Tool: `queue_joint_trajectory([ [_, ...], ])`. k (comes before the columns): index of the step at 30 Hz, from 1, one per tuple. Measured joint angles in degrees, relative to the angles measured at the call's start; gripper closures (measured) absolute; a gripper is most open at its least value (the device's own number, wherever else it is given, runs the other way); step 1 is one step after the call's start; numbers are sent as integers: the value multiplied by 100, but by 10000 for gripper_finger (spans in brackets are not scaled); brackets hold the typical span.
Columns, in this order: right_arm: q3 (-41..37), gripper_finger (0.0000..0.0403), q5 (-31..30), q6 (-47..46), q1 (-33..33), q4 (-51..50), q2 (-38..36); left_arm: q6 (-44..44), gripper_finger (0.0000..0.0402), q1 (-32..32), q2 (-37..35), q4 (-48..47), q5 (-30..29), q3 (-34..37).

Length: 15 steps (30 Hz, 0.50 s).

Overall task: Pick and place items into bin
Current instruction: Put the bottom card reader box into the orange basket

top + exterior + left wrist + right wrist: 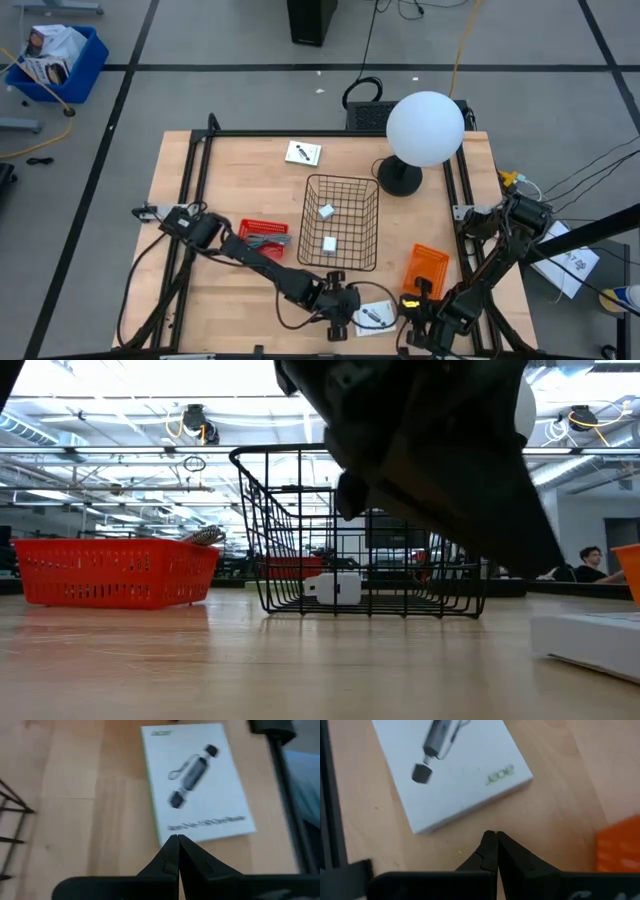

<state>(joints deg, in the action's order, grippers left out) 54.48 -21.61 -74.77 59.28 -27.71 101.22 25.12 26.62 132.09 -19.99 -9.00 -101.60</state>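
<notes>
A white box printed with a grey gadget [373, 316] lies flat near the table's near edge, between both grippers; it also shows in the left wrist view [197, 780] and the right wrist view [452, 770]. My left gripper [177, 837] is shut, its tips over the box's edge. My right gripper [492, 835] is shut, just short of the box on bare wood. A second white card [302, 153] lies at the far side. Two white blocks [328, 228] sit in the black wire basket [340, 262]. A grey metal piece [265, 240] rests in the red tray [262, 226]. No teal tool shows. My left gripper's shut fingertips [172, 845] stand over one corner edge [162, 837] of the white box, coming from the table's left. Whether they touch it I cannot tell. The box lies flat on the table.
An orange bin [427, 268] stands to the right of the wire basket. A lamp with a white globe [425, 128] sits at the far right of the table. Black frame rails [200, 180] run along the table's sides. Bare wood lies left of the red tray.
</notes>
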Motion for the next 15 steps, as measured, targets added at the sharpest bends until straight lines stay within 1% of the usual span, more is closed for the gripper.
queue_joint_trajectory([
  [5,-9,403,105,-107,36,-499,-210,-4,393,-112,-2,-115,16,-2],
  [10,-32,403,193,-328,47,-1347,-416,-24,396,-171,0,-318,-26,-2],
  [13,-44,403,111,-411,47,-1743,-443,47,387,-189,-1,-310,-52,-2],
  [15,-42,403,33,-474,47,-1743,-445,83,385,-189,0,-275,-48,-2],
])
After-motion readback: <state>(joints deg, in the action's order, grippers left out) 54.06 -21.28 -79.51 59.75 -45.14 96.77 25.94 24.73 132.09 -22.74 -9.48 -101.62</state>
